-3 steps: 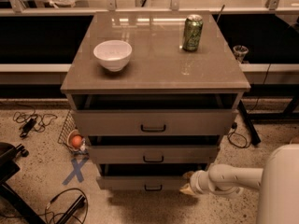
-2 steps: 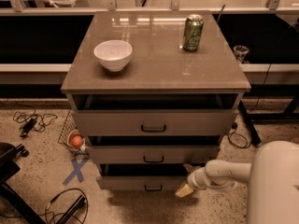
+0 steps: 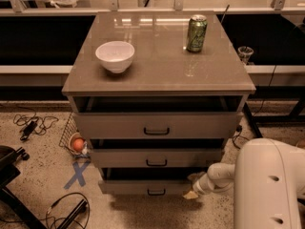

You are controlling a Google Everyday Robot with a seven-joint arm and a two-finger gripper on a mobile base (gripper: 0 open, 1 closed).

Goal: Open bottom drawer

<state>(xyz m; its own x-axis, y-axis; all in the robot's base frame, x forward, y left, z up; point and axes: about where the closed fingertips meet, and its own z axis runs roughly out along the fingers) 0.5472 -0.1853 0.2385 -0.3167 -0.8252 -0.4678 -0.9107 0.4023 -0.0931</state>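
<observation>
The cabinet [image 3: 157, 61] has three grey-brown drawers, each pulled out a little. The bottom drawer [image 3: 138, 186] is the lowest, with the shortest front and a small black bar handle [image 3: 156, 192]. A dark gap shows above its front panel and its inside is hidden. My gripper [image 3: 192, 193] is low at the right end of the bottom drawer's front, to the right of the handle, at the tip of my white arm [image 3: 219, 175]. The arm's bulky white housing [image 3: 269, 185] fills the lower right.
A white bowl [image 3: 115, 56] and a green can [image 3: 196, 33] stand on the cabinet top. The top drawer [image 3: 156, 125] and the middle drawer [image 3: 156, 158] jut out above the bottom one. A wire basket with an orange ball [image 3: 77, 144], cables, a blue floor cross [image 3: 77, 174] and a chair base lie to the left.
My gripper has shifted slightly down by the bottom drawer's front. The arm's white housing has come further into view at the lower right. The drawers look unchanged.
</observation>
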